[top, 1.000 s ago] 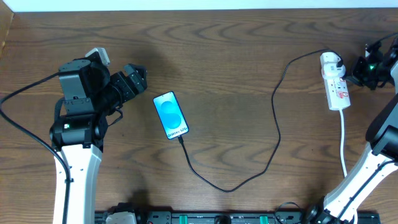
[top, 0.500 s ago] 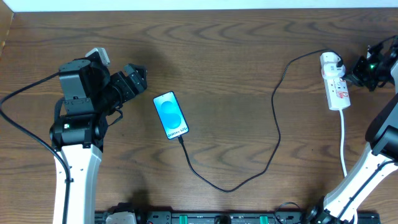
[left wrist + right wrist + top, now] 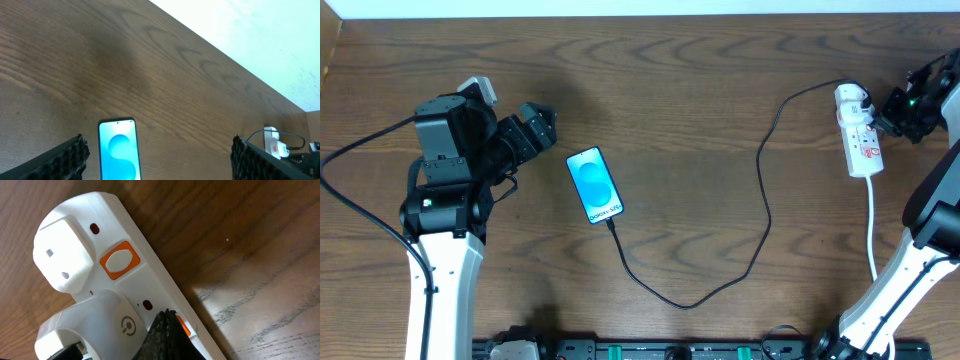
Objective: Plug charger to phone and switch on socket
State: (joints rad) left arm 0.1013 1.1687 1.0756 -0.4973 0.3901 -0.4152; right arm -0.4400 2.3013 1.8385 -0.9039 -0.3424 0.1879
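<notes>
**Right gripper edges toward the socket; all else holds**

Overhead: against the frame half a second back, the right gripper (image 3: 892,108) at the upper right has shifted slightly up and left, nearer the socket (image 3: 861,142). The left gripper (image 3: 542,122), the phone (image 3: 594,184) and the charger (image 3: 761,200) lie as before. The phone sits left of centre on the dark wood-grain bench (image 3: 700,70), cyan screen up. The thin black cable runs from the phone's lower end, loops toward the bottom edge, then climbs to a white plug (image 3: 850,98) on the upper end of the narrow white strip. The right jaws are too small and dark here to judge.

Left wrist: two black ribbed fingers (image 3: 67,161) sit at the lower corners of the frame, spread wide with nothing between them. The phone stands at the lower centre-left, its bottom cut off by the frame edge. The socket is a tiny white shape at the lower right, near the bench edge.

Right wrist: glossy white moulded plastic fills the frame on a diagonal. There is a rounded block at the upper left, an orange switch (image 3: 119,260) beside it, and small dark red dots. Two dark textured fingers (image 3: 162,336), closed together, rise from the bottom edge, covering part of a second orange switch. Whether they touch it cannot be told, but the right jaws stand closed.
</notes>
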